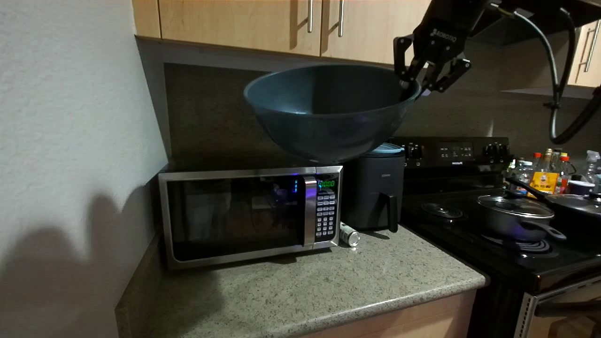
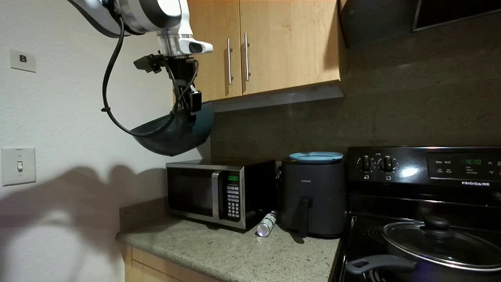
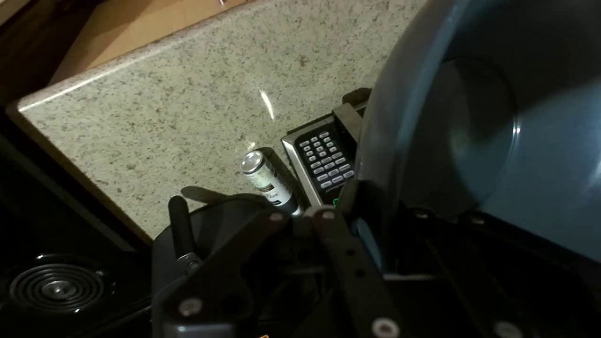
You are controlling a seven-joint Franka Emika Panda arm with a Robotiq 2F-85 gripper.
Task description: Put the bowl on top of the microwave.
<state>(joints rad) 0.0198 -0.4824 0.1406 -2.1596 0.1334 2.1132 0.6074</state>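
The large dark blue-grey bowl (image 1: 328, 134) hangs in the air above the microwave (image 1: 239, 218). In an exterior view the bowl (image 2: 170, 137) is tilted, with its underside a little higher than the top of the microwave (image 2: 191, 190). My gripper (image 1: 412, 87) is shut on the bowl's rim, on the side towards the stove; it also shows in the other picture from outside (image 2: 191, 115). In the wrist view the gripper (image 3: 375, 206) pinches the rim, and the bowl (image 3: 540, 183) hides most of the microwave (image 3: 324, 159), leaving mainly its button panel visible.
A tall black appliance with a blue top (image 2: 313, 192) stands beside the microwave. A can (image 2: 267, 224) lies between them on the counter (image 2: 219, 250). Wall cabinets (image 1: 244, 28) hang above and behind. A lidded pot (image 1: 516, 218) stands on the stove. A wall (image 1: 70, 117) bounds the far side.
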